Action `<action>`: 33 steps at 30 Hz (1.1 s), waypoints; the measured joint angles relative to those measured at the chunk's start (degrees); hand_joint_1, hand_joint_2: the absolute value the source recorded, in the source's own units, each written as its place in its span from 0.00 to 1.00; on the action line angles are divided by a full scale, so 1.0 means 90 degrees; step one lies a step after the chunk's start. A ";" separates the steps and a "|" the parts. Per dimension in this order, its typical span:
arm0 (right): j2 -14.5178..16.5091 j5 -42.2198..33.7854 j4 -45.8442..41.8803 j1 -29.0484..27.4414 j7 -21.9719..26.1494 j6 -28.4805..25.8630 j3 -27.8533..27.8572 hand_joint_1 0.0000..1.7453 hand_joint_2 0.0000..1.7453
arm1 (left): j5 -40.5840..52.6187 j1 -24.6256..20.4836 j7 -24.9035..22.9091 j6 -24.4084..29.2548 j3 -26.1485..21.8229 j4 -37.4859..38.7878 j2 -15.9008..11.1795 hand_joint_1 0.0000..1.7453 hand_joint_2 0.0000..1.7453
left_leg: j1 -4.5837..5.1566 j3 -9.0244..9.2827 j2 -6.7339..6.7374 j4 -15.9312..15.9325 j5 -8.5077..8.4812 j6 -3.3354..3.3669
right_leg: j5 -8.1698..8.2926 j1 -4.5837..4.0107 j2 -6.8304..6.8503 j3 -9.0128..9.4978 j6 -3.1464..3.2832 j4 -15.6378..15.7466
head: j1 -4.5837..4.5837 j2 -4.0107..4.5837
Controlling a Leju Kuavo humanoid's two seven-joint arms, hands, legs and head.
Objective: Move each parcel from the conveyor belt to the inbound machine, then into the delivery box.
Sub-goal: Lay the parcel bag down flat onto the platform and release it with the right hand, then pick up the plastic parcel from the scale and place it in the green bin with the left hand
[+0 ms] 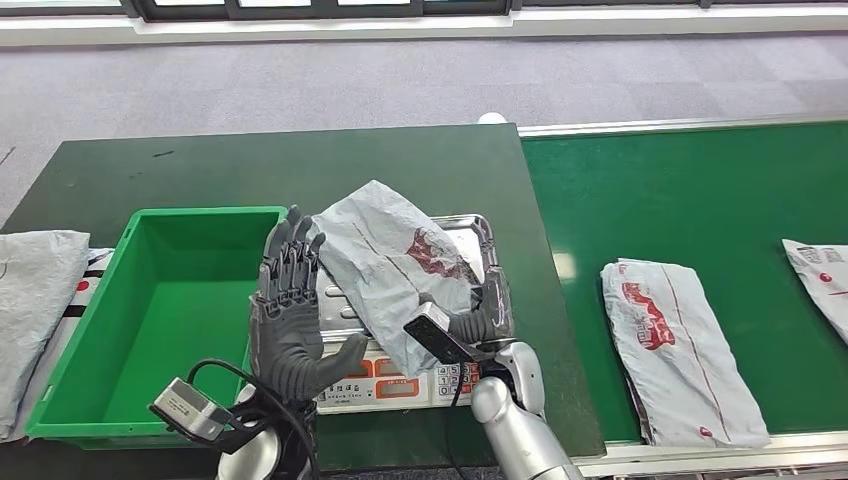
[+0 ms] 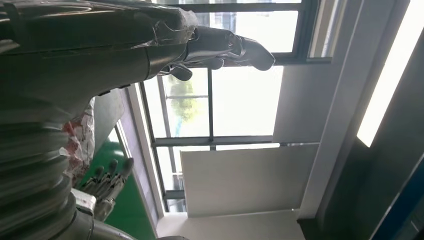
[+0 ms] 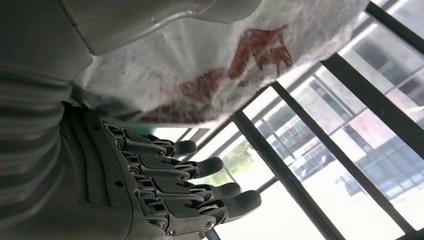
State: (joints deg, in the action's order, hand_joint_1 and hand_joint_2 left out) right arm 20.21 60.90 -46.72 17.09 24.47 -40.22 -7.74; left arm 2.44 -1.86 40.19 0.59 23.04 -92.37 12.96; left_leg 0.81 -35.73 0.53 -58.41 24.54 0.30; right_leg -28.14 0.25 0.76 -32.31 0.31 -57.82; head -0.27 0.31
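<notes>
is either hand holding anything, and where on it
The right hand only touches the grey parcel at its near right edge, over the scale. The left hand is open beside it, holding nothing.

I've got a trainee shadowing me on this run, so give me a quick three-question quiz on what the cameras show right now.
1. True or false: the green bin already has a parcel in it.
2. Where is the crumpled grey parcel now? A) on the conveyor belt B) over the scale's metal tray C) in the bin
3. How many parcels show on the green conveyor belt?

Key
1. False: its inside shows bare.
2. B: it sits over the tray, between the left hand and the right hand.
3. Two: one whole parcel, one cut off by the picture's edge.
</notes>
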 joint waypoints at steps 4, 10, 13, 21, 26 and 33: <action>-0.0025 -0.0040 -0.1059 -0.0283 0.0570 -0.0006 0.0098 0.00 1.00 | 0.0099 -0.0038 -0.0001 0.0698 0.0000 0.0238 -0.0005 0.00 1.00 | 0.0001 0.0000 -0.0002 -0.0002 0.0000 0.0000 | 0.0001 0.0001 0.0001 -0.0002 0.0000 0.0000 | 0.0001 0.0000; -0.0131 -0.0170 -0.4035 -0.0998 0.1293 -0.0013 -0.0140 0.00 1.00 | 0.0246 -0.0321 -0.0007 0.1534 -0.0006 0.0891 0.0007 0.00 1.00 | 0.0002 -0.0003 -0.0005 -0.0004 0.0003 0.0000 | 0.0000 0.0004 0.0001 -0.0005 0.0000 0.0000 | 0.0002 0.0000; -0.0194 -0.0314 -0.5074 -0.1334 0.1552 -0.0009 -0.0273 0.00 1.00 | 0.0411 -0.0489 -0.0006 0.1931 -0.0007 0.1189 0.0029 0.00 1.00 | 0.0001 -0.0003 -0.0006 -0.0003 0.0005 0.0000 | -0.0002 0.0006 0.0002 -0.0009 0.0001 0.0001 | 0.0002 0.0000; -0.0283 -0.0455 -0.6572 -0.1827 0.1750 0.0007 -0.0403 0.00 1.00 | 0.0560 -0.0753 -0.0004 0.2430 -0.0008 0.1711 0.0079 0.00 1.00 | 0.0001 0.0002 0.0008 -0.0003 0.0004 -0.0001 | 0.0001 0.0005 -0.0007 -0.0009 0.0003 0.0001 | 0.0002 0.0000; -0.0295 -0.0370 -0.6898 -0.1872 0.1557 0.0009 -0.0408 0.00 1.00 | 0.0992 -0.1184 -0.0004 0.3310 -0.0008 0.2352 0.0166 0.00 1.00 | 0.0001 0.0002 0.0005 -0.0003 0.0001 0.0001 | 0.0005 0.0004 -0.0004 -0.0002 0.0002 0.0000 | 0.0002 0.0000; -0.0303 0.0228 -0.6966 -0.1852 0.0706 0.0012 -0.0505 0.00 1.00 | 0.3268 -0.2381 -0.1276 0.4232 -0.0008 0.4521 0.0590 0.00 1.00 | 0.0005 0.0001 -0.0006 -0.0005 -0.0007 0.0008 | 0.0015 0.0004 0.0002 0.0009 -0.0006 0.0000 | 0.0003 0.0000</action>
State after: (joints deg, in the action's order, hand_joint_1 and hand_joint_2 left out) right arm 17.49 62.95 -109.41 0.42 30.82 -40.12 -12.28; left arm 31.86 -23.29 28.71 38.68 22.97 -51.68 18.27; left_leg 0.86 -35.73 0.48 -58.45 24.48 0.36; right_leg -28.01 0.29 0.77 -32.23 0.26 -57.82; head -0.25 0.31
